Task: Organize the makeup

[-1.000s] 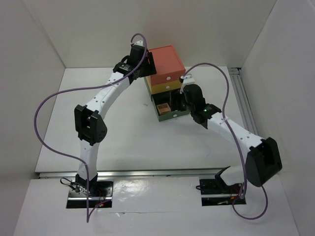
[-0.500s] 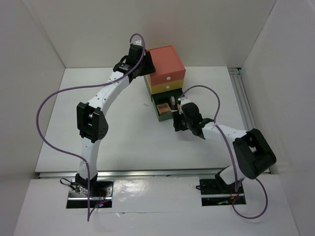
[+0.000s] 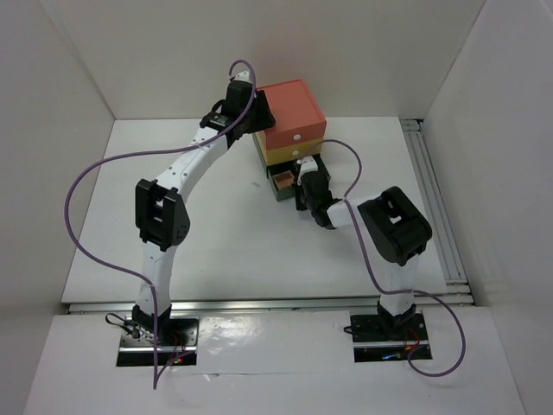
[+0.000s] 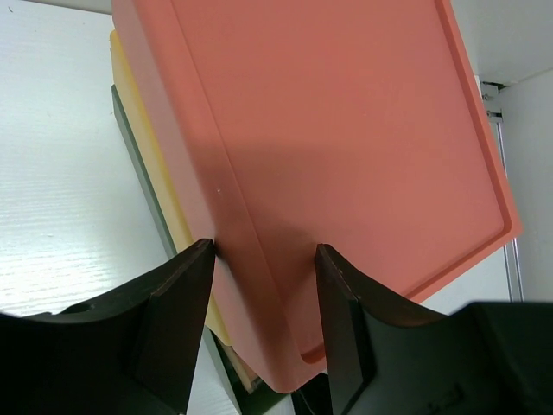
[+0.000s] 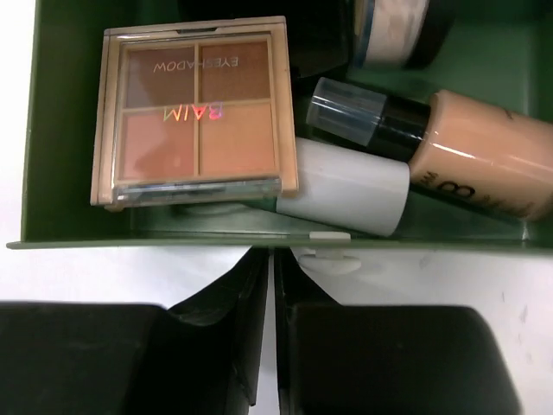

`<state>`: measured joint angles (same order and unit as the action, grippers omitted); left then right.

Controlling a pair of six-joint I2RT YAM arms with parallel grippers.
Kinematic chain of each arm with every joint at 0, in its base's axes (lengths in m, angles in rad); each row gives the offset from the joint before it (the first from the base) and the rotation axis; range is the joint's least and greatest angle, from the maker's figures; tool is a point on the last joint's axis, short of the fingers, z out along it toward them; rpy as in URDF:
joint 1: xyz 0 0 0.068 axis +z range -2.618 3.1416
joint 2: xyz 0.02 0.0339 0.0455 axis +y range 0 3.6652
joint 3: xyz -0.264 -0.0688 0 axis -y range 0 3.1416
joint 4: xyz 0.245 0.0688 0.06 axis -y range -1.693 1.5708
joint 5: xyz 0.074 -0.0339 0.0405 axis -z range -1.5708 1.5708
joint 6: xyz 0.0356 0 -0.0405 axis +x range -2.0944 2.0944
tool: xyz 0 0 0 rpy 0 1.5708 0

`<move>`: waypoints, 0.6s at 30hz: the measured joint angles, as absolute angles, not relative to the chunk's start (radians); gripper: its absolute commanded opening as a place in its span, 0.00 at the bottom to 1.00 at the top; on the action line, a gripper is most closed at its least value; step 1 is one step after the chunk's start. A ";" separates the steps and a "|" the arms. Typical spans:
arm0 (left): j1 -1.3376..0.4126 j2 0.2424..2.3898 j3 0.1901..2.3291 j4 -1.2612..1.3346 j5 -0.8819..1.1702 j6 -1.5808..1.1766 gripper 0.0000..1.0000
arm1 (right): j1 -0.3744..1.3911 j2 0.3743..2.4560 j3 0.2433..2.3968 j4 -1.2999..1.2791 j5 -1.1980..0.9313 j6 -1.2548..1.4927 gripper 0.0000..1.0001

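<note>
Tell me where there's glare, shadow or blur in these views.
Top external: glare on the glossy strip at the near edge. Left wrist: the left gripper throws a soft shadow on the coral lid. Right wrist: eyeshadow palette sharp, lettering glinting; right gripper almost black.

**Overhead view.** We see the stacked drawer box (image 3: pixel 292 117), coral over yellow over green, toward 1 o'clock on the white table (image 3: pixel 199 233). Its green drawer (image 3: pixel 283 194) stands partly open toward 6 o'clock, with a brown makeup item (image 3: pixel 282 179) inside. We find the left gripper (image 3: pixel 253 112) at the box's 9 o'clock side. The right gripper (image 3: pixel 302 183) is at the drawer's 6 o'clock side.
</note>
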<state>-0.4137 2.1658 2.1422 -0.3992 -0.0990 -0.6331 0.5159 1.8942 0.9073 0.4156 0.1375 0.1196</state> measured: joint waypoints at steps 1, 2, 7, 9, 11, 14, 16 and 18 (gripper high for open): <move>-0.414 2.166 2.142 -0.398 -0.098 -0.633 0.62 | 0.516 1.911 0.913 0.445 0.149 0.126 0.14; -0.414 2.166 2.142 -0.397 -0.097 -0.633 0.62 | 0.516 1.930 0.924 0.474 0.158 0.133 0.14; -0.413 2.166 2.138 -0.390 -0.095 -0.633 0.60 | 0.516 2.025 1.021 0.536 0.197 0.139 0.19; -0.413 2.166 2.135 -0.389 -0.094 -0.634 0.60 | 0.516 2.068 1.073 0.561 0.218 0.140 0.23; -0.412 2.166 2.133 -0.387 -0.093 -0.635 0.60 | 0.516 2.108 1.109 0.609 0.241 0.144 0.29; -0.411 2.166 2.133 -0.386 -0.091 -0.635 0.59 | 0.514 2.158 1.140 0.694 0.278 0.152 0.34; -0.411 2.166 2.133 -0.386 -0.090 -0.635 0.58 | 0.513 2.181 1.155 0.730 0.298 0.161 0.38; -0.410 2.167 2.131 -0.379 -0.091 -0.635 0.58 | 0.513 2.199 1.160 0.762 0.319 0.168 0.44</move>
